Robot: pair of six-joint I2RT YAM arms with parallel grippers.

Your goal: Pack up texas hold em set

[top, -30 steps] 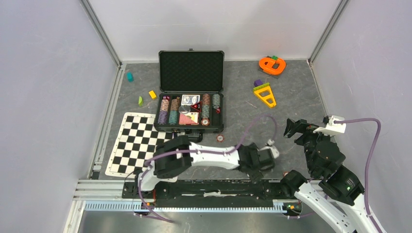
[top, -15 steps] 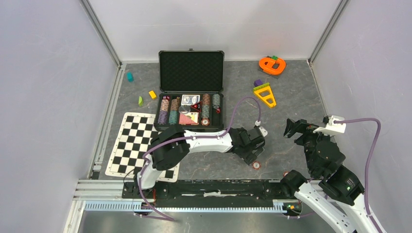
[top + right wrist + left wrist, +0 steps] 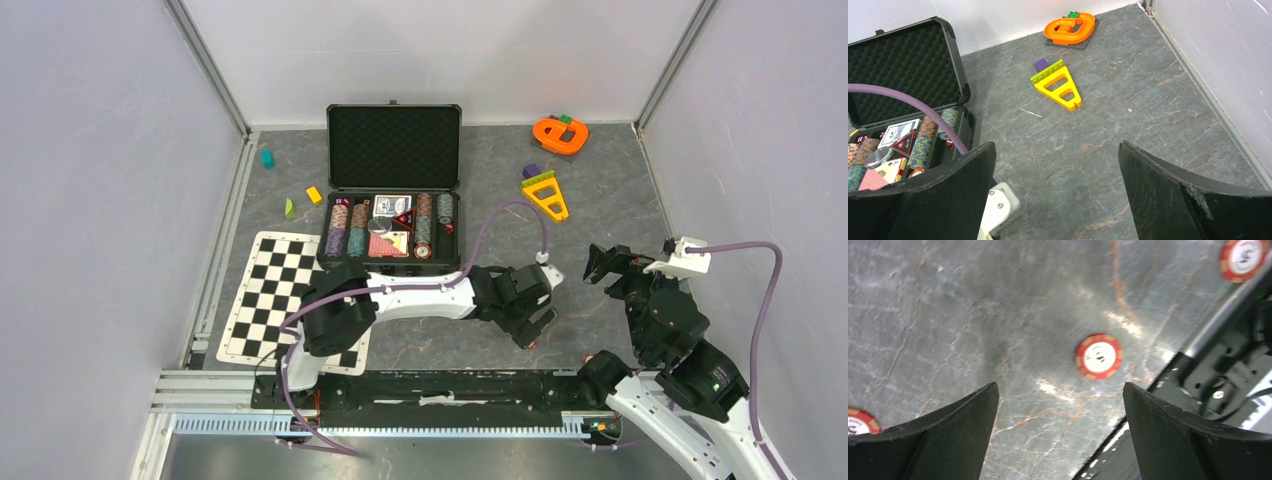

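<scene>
- Three loose red-white poker chips [image 3: 1099, 356] lie on the tabletop [image 3: 948, 315] in my left wrist view. One is just ahead between the tips, one is at top right, and one is cut off at bottom left.
- One black briefcase [image 3: 393, 262] sits at back centre with its lid up. It holds chip stacks [image 3: 340, 228] on either side and two card decks [image 3: 392, 203] in the middle.
- The top view hides most of the loose chips under my left arm [image 3: 420, 297].
- The right wrist view adds one orange toy [image 3: 1071, 27] and one yellow toy [image 3: 1058, 89].
- My left fingers [image 3: 538, 328] are spread wide and hold nothing. My right fingers [image 3: 605, 262] are the same, off to the right.
</scene>
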